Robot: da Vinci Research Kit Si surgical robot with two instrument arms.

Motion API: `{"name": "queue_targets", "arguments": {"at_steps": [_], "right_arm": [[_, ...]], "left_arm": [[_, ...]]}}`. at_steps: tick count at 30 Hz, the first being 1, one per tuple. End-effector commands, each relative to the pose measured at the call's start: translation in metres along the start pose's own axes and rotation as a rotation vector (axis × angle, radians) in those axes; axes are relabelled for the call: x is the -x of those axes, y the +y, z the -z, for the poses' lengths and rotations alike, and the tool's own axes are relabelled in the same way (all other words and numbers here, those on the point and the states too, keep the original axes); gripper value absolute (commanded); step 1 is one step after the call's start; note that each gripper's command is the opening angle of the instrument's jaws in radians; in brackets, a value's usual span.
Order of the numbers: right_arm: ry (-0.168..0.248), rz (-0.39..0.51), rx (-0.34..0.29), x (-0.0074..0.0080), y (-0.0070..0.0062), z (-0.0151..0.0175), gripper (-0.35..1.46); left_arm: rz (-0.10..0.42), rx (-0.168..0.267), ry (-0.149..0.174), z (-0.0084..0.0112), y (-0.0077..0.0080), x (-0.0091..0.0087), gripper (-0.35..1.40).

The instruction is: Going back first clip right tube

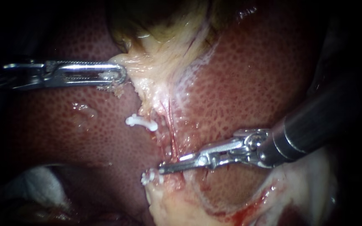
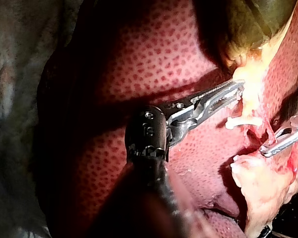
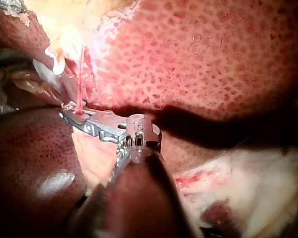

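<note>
My left instrument (image 1: 122,75) comes in from the left, its jaws shut on the pale tissue (image 1: 147,71) below the gallbladder (image 1: 160,21). In the left wrist view its jaws (image 2: 237,89) hold that same pale edge. A thin red tube (image 1: 172,129) runs down over the liver (image 1: 252,75). My right instrument (image 1: 162,168) lies across the tube's lower end, with a narrow gap between its jaws and its tip (image 3: 64,114) beside the tube (image 3: 80,79). One white clip (image 1: 141,122) sits left of the tube. Another white clip (image 1: 148,177) lies just below the right instrument's tip.
Pale fatty tissue (image 1: 181,209) with a bloody edge lies below the right instrument's jaws. Something white like gauze (image 1: 34,180) shows at the lower left. Dark red liver surrounds the working spot on both sides.
</note>
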Motion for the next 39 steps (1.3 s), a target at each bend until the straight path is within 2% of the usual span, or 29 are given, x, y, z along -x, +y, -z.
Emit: {"name": "queue_targets", "arguments": {"at_steps": [1,13,17,18,19,20,22,24,28,31,39], "right_arm": [[-0.001,0.000,-0.001,0.0000,0.0000,0.0000,-0.35],[-0.006,0.000,-0.004,0.0001,-0.0001,-0.0001,-0.35],[-0.010,-0.024,-0.006,0.0000,-0.0001,-0.0002,-0.35],[-0.009,-0.024,-0.006,0.0000,-0.0001,-0.0003,-0.30],[-0.009,-0.024,-0.006,0.0000,-0.0001,-0.0004,-0.15],[-0.008,0.006,-0.002,-0.0001,-0.0001,-0.0006,0.03],[0.037,0.147,-0.008,-0.0003,-0.0001,-0.0009,0.31],[0.073,0.199,-0.019,-0.0004,-0.0001,-0.0011,0.42],[0.137,0.317,0.023,-0.0007,-0.0001,-0.0016,0.49],[0.162,0.375,0.057,-0.0008,0.0000,-0.0015,0.49],[0.148,0.476,0.055,-0.0011,0.0009,-0.0007,0.49]], "left_arm": [[0.000,-0.001,0.000,0.0000,0.0001,0.0000,-0.35],[-0.001,-0.002,0.001,-0.0001,0.0001,0.0000,-0.35],[-0.001,-0.002,0.001,-0.0001,0.0001,0.0000,-0.35],[-0.001,-0.002,0.001,-0.0001,0.0001,0.0001,-0.35],[-0.001,-0.002,0.001,-0.0001,0.0001,0.0001,-0.35],[-0.001,-0.002,0.001,-0.0001,0.0001,0.0001,-0.35],[-0.001,-0.002,0.001,-0.0001,0.0001,0.0001,-0.35],[-0.001,-0.002,0.001,-0.0001,0.0001,0.0001,-0.35],[-0.001,-0.002,0.001,-0.0001,0.0001,0.0001,-0.35],[-0.001,-0.002,0.001,-0.0001,0.0001,0.0001,-0.35],[-0.001,-0.003,0.001,-0.0001,0.0001,0.0001,-0.35]]}}
